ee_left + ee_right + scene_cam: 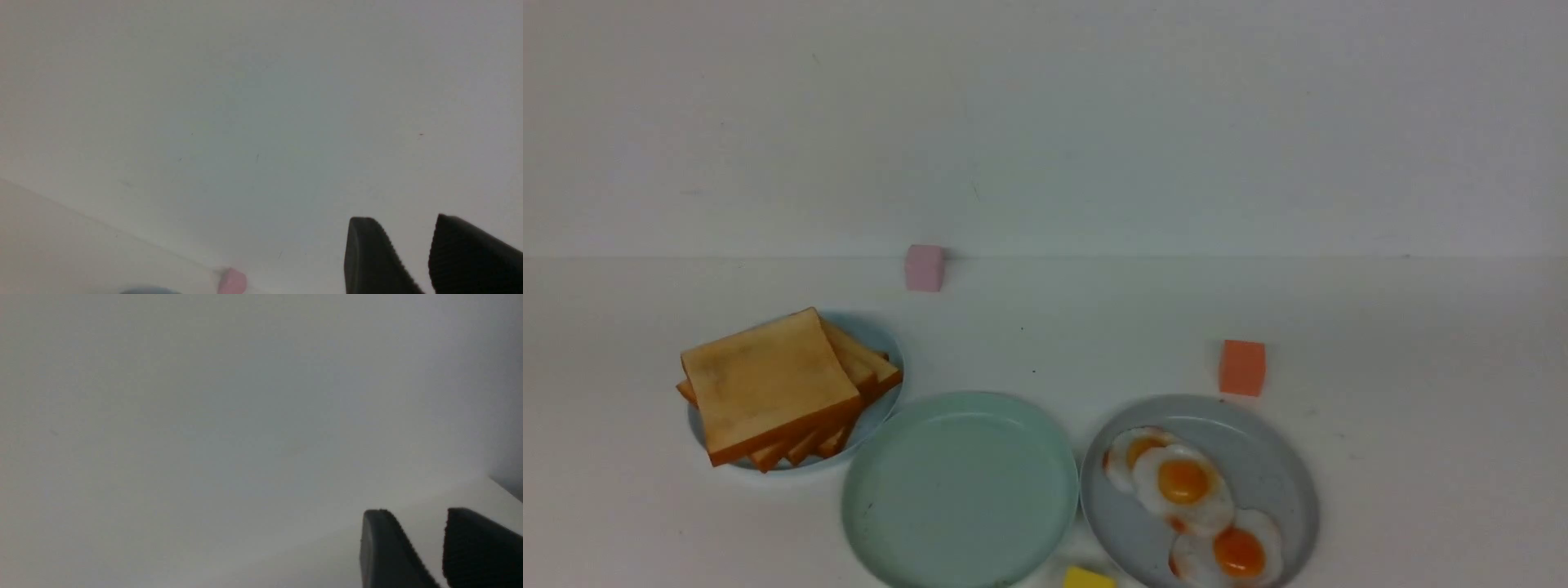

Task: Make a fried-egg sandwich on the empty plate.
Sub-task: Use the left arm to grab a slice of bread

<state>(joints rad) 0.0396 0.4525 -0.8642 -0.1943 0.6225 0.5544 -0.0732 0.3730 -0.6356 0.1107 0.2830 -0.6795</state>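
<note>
The mint-green plate (960, 490) sits on the white counter (1421, 408), at the near edge and in the middle of the front view. Its surface is bare, so the sandwich is not yet made.

Just beside it on the left, and a little farther back, is a pale blue plate (882, 339) with a pile of toast slices (768, 380). The slices are fanned out, and the top one is tilted and reaches over the rim.

On the right is a grey plate (1274, 465). Its rim comes very close to the mint-green rim, but I cannot tell if they touch. It holds three fried eggs (1184, 482) that overlap each other.

A yellow block (1088, 578) shows at the bottom edge, between these two plates. An orange cube (1242, 367) stands just behind the grey plate. A pink cube (925, 267) stands far back, against the wall (1094, 122).

No arm shows in the front view. In the left wrist view the left end effector (403, 220) has its two black ribbed fingers apart, with nothing between them, and the pink cube appears blurred at the edge. The right end effector (416, 512) also has its fingers spread, with only the white counter and the wall behind them.
</note>
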